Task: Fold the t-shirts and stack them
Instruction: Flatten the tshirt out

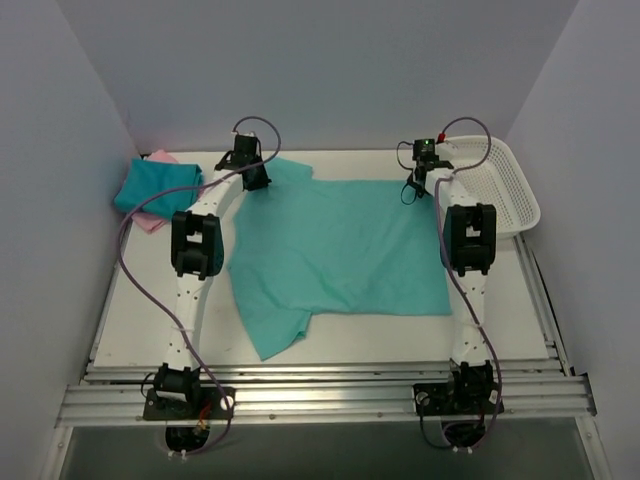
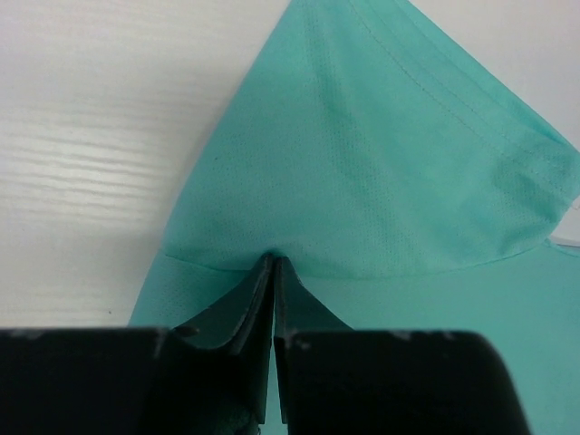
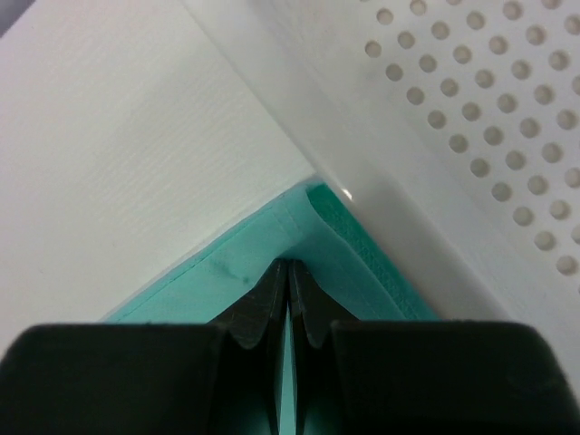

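Observation:
A light teal-green t-shirt [image 1: 340, 250] lies spread flat across the middle of the table. My left gripper [image 1: 256, 180] is at its far left corner, by a sleeve. In the left wrist view this gripper [image 2: 273, 260] is shut, pinching a fold of the shirt [image 2: 381, 163] at its tips. My right gripper [image 1: 413, 192] is at the far right corner. Seen from the right wrist, it [image 3: 288, 264] is shut on the shirt's hemmed edge [image 3: 227, 272]. A folded darker teal-blue t-shirt [image 1: 155, 185] rests on a pink one [image 1: 150, 222] at the far left.
A white perforated basket [image 1: 505, 190] stands at the far right, its wall [image 3: 471, 109] right beside the right gripper. The white table [image 1: 370, 335] shows bare in front of the shirt. Grey walls close in the left, right and back.

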`<state>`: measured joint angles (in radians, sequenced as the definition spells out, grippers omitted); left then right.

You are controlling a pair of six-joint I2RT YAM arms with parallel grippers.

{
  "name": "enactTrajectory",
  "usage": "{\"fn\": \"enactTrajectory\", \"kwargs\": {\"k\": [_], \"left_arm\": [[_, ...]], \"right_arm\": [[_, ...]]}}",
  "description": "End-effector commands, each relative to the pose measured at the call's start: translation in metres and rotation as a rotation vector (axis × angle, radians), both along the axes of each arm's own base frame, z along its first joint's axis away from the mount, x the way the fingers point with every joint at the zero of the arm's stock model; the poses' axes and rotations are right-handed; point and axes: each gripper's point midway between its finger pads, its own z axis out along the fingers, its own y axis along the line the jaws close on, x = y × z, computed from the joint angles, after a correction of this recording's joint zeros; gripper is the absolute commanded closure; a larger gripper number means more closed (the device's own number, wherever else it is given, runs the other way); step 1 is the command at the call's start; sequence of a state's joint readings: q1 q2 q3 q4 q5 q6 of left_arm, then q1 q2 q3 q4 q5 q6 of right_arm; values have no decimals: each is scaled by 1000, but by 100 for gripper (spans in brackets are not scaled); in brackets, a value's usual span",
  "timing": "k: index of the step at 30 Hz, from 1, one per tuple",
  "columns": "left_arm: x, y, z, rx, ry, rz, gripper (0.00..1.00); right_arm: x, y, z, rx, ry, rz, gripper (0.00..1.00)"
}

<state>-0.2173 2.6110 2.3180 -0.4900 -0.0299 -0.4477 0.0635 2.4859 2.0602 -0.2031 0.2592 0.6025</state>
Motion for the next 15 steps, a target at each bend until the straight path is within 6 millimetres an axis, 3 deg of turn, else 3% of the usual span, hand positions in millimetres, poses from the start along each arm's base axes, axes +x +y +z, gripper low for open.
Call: {"fn": "enactTrajectory", "kwargs": {"k": [1, 3, 5, 8, 9, 10, 11, 13, 14, 15], "left_arm": [[8, 19, -1, 21, 21, 17, 87], [13, 20, 2, 15, 3, 23, 87], [18, 25, 7, 11, -19, 34, 87], [30, 36, 20, -3, -65, 60, 79], [32, 40, 25, -4, -76, 67, 57], [34, 43, 36, -10, -95, 74, 42], [36, 47, 42, -14, -109, 77, 32], [38, 56, 54, -21, -137, 89, 9], [41, 59, 81, -29, -191, 95, 5], [40, 68, 86, -24, -199, 103, 3]], "right_arm": [[7, -4, -2, 19, 14, -2, 100], [13, -6, -7, 30, 5, 1, 100], [27, 0, -3, 65, -44, 31, 100], [45, 14, 10, 115, -131, 114, 100], [48, 15, 14, 120, -147, 120, 94], [50, 16, 18, 122, -161, 125, 86], [53, 17, 32, 127, -198, 132, 63], [56, 19, 49, 126, -235, 138, 43], [58, 21, 73, 124, -279, 147, 34], [57, 22, 82, 119, -291, 151, 29]]}}
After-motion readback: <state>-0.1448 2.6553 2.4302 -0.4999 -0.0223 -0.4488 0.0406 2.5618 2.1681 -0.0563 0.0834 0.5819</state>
